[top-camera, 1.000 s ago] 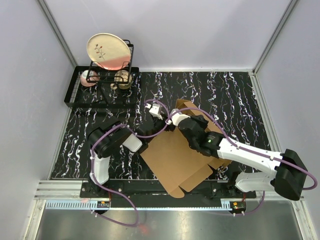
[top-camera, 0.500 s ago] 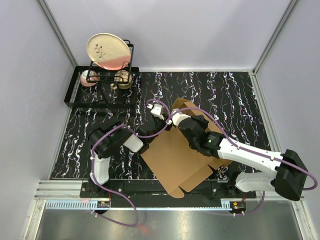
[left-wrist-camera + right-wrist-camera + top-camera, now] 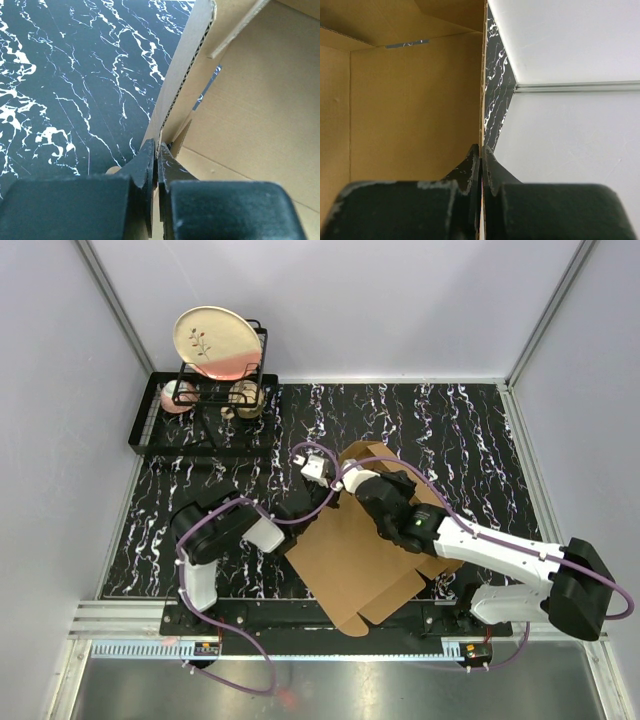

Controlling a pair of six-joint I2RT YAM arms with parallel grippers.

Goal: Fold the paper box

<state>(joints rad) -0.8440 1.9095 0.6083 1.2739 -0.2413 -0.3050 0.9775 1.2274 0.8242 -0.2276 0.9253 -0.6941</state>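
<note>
The paper box [image 3: 350, 555], brown die-cut cardboard, lies partly folded in the middle of the marbled table, with raised walls at its far end. My left gripper [image 3: 158, 146] is shut on the edge of an upright flap [image 3: 182, 85] at the box's far left corner; in the top view that gripper [image 3: 330, 490] sits at that corner. My right gripper [image 3: 482, 149] is shut on the thin edge of another raised wall [image 3: 420, 100], with the box's inside to its left. From above, the right gripper [image 3: 352, 480] is mostly hidden by its wrist over the box's far end.
A black dish rack [image 3: 200, 415] stands at the far left, holding a cream plate [image 3: 216, 340] and small bowls. White walls enclose the table. Purple cables loop over the box near both wrists.
My left gripper has closed onto the box's flap edge and moved slightly toward the front. The right arm has hardly moved.
</note>
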